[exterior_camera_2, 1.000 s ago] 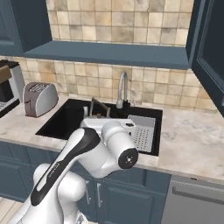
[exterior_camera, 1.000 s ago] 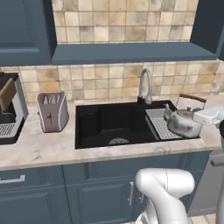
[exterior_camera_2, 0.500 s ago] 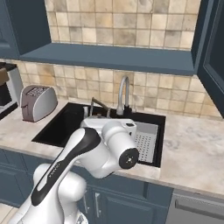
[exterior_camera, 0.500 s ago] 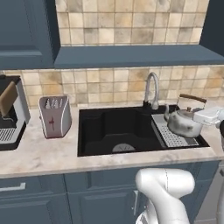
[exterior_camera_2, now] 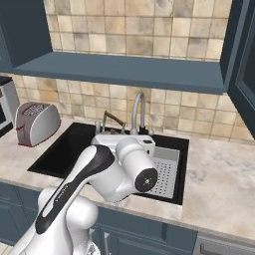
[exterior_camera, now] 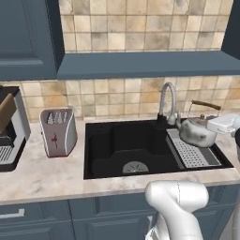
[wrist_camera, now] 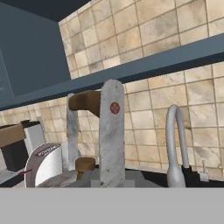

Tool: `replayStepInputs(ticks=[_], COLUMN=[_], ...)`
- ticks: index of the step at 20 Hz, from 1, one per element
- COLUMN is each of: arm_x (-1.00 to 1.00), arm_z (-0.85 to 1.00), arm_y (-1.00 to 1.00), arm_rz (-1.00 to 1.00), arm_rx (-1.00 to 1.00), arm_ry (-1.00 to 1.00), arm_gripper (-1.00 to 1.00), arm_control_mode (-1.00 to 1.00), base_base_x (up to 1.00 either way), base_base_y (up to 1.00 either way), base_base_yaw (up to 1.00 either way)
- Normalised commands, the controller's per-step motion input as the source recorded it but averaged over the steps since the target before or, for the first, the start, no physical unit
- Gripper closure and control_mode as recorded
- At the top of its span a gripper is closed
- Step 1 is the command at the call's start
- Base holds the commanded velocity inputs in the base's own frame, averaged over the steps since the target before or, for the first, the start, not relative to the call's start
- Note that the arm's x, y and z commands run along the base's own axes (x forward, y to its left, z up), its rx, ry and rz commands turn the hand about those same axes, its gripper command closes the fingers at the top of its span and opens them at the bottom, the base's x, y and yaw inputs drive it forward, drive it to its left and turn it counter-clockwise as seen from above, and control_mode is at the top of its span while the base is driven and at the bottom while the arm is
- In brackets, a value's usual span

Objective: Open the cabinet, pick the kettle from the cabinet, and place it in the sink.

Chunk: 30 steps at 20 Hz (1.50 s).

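Note:
The silver kettle (exterior_camera: 196, 131) hangs by its brown-topped handle (exterior_camera: 205, 104) over the right end of the black sink (exterior_camera: 110, 151), beside the gooseneck tap (exterior_camera: 167, 99). My gripper (exterior_camera: 216, 121) comes in from the right and is shut on that handle. In the hand view both fingers (wrist_camera: 111, 135) clamp the foot of the handle's grey upright, with the lid knob (wrist_camera: 85, 163) to the left. In the right base view my arm hides the kettle body; its handle (exterior_camera_2: 114, 119) shows behind the hand. The cabinet's open door (exterior_camera_2: 244, 69) stands at the upper right.
A grey ribbed rack (exterior_camera: 193, 153) lies in the sink's right part, under the kettle. A silver toaster (exterior_camera: 57, 131) stands on the counter left of the sink, with a coffee machine (exterior_camera: 8, 126) further left. A blue shelf (exterior_camera: 145, 64) runs above the tap.
The whole picture has shifted, so the base has driven. The kettle, still gripped, now sits further left relative to the sink, over the rack inside it.

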Motion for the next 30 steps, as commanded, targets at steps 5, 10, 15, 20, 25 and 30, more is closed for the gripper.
replayStepInputs(ticks=[5, 10, 15, 20, 25, 30], arm_x=[0.00, 0.00, 0.00, 0.00, 0.00, 0.00], arm_z=[0.00, 0.00, 0.00, 0.00, 0.00, 0.00], arm_y=[0.00, 0.00, 0.00, 0.00, 0.00, 0.00], arm_rz=[0.00, 0.00, 0.00, 0.00, 0.00, 0.00], arm_rx=[0.00, 0.00, 0.00, 0.00, 0.00, 0.00], arm_ry=[0.00, 0.00, 0.00, 0.00, 0.00, 0.00], arm_gripper=[1.00, 1.00, 1.00, 1.00, 1.00, 1.00], arm_control_mode=[1.00, 1.00, 1.00, 1.00, 1.00, 1.00], base_base_x=[0.39, 0.23, 0.24, 0.00, 0.00, 0.00], base_base_y=[0.24, 0.17, 0.15, 0.00, 0.00, 0.00], base_base_yaw=[0.00, 0.00, 0.00, 0.00, 0.00, 0.00])
